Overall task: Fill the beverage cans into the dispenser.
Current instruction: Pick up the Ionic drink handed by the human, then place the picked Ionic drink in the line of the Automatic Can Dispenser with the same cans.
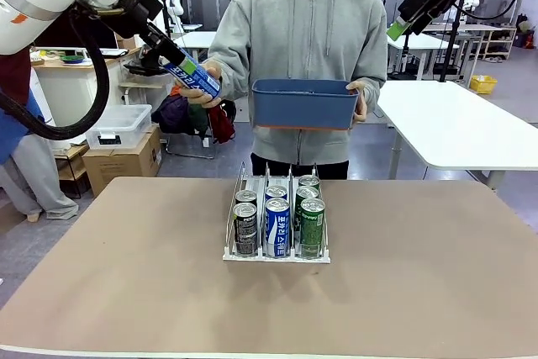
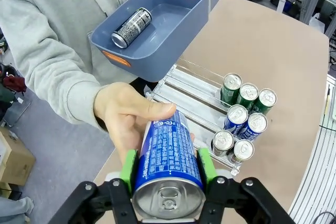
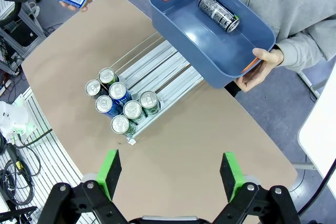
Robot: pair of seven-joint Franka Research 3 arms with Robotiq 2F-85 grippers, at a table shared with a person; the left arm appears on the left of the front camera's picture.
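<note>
— Left gripper (image 2: 168,169)?
— Clamped on blue can (image 2: 168,145), raised beyond far edge of table (image 1: 420,275); shares it with person's hand (image 2: 126,119).
— Right gripper (image 3: 170,174)?
— Spread wide, empty, high above table.
— Dispenser (image 3: 163,66)?
— Sits mid-table; carries seven cans (image 1: 276,224) upright at near end: two black, two blue, three green.
— Bin (image 3: 194,51)?
— Rests in person's other hand; contains one black can (image 3: 219,12), lying flat.

— What stands beyond the brown table (image 1: 437,292)?
— A person in a grey hoodie (image 1: 294,31), with a blue bin (image 1: 303,107) with orange handles up at chest height.
— And to the sides?
— A white table (image 1: 471,124) on the right; on the left, a clear plastic tub (image 1: 118,128) on a cardboard box (image 1: 126,161).
</note>
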